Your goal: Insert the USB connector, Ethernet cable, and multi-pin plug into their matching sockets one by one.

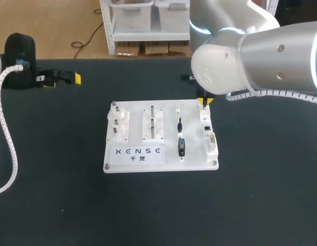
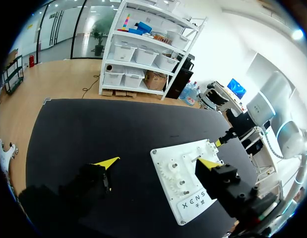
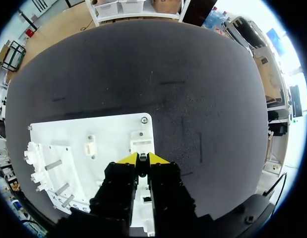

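Two robot arms work at a dark surface (image 1: 56, 154) where a white board (image 1: 166, 115) lies flat near the middle. In the head view, the right arm (image 1: 250, 51) reaches in over the board's far right corner, and the right pincer (image 1: 205, 102) hangs just above the end of a row of white socket blocks (image 1: 211, 139) along the board's right edge. A black connector (image 1: 181, 146) lies on the board just beside that row, with a short dark lead running away from it toward the far edge. Only this view shows the connector.

The right wrist view shows the right pincer (image 3: 142, 159) over the board (image 3: 108, 131). Its yellow tips are drawn almost together, with only a thin dark sliver between them, directly over a small white block (image 3: 142, 143). Something thin is most likely pinched there. Its own fingers hide the sockets below.

The left pincer (image 1: 58, 78) sits well apart at the surface's far left. In its own wrist view the left pincer (image 2: 157, 162) stands wide open and holds nothing. The board (image 2: 190, 148) lies ahead of it, with the white gears (image 2: 175, 173) nearest. The pegs (image 1: 152, 123) stand upright between the gears and the connector
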You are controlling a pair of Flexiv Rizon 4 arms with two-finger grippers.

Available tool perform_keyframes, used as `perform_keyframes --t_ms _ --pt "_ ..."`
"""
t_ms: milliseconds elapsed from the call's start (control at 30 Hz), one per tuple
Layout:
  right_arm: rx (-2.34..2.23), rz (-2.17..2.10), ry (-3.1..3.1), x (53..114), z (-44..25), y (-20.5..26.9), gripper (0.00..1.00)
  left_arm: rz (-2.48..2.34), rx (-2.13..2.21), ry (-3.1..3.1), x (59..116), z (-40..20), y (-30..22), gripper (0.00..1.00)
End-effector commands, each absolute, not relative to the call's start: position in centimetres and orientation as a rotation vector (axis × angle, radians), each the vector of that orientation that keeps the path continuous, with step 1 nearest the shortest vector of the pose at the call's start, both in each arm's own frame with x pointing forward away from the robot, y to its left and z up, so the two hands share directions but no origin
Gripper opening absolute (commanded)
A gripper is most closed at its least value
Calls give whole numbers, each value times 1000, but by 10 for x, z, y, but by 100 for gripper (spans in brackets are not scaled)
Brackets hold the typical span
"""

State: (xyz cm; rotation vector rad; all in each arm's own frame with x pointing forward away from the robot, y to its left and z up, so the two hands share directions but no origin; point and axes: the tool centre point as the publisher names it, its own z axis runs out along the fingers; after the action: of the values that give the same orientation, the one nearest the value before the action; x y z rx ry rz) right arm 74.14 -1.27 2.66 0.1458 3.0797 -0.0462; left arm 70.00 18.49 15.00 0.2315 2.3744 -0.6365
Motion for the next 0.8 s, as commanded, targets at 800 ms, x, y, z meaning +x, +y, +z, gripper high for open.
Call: perform_keyframes --t_ms 800 --pt "240 -19 3107 731 6 -25 0 -636 231 2374 700 150 185 100"
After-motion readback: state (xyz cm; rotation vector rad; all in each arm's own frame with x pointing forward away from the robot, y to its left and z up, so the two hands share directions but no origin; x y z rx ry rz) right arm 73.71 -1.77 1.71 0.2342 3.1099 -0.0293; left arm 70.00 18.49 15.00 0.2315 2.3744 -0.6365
